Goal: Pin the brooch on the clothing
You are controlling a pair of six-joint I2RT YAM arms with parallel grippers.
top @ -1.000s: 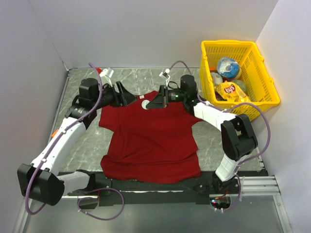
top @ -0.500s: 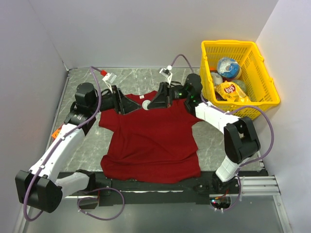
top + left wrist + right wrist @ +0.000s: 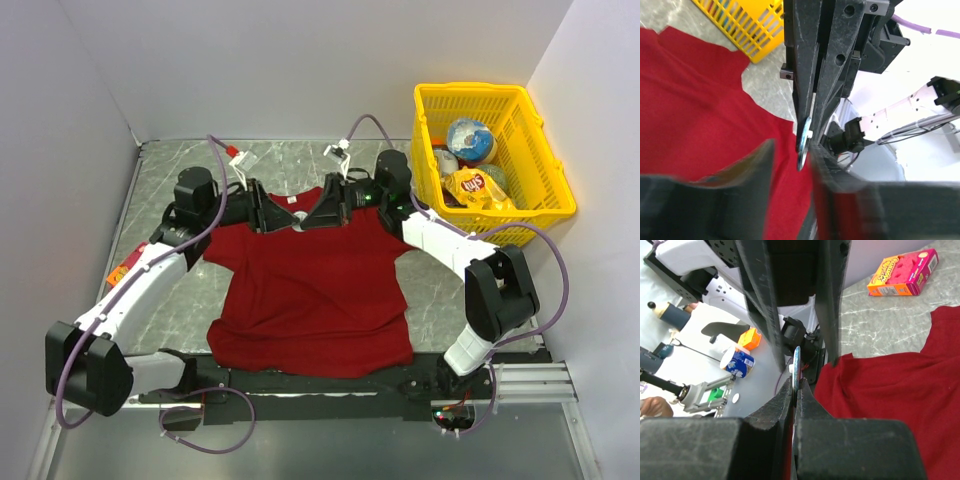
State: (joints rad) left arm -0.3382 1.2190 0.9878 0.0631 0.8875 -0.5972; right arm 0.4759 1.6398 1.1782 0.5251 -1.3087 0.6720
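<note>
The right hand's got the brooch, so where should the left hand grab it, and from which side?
Probably by its two flat faces, on the free part of the rim. The brooch stands edge-on, pinched at one end by the right hand, so the left hand, open around it, should come head-on from the opposite end.

Grey, marbled counter (image 3: 160, 290). Carries dark-red T-shirt (image 3: 310, 290) spread flat at centre, yellow basket (image 3: 560, 205) at far right corner. Also bears orange-and-pink packet (image 3: 902, 272) near left edge.
</note>
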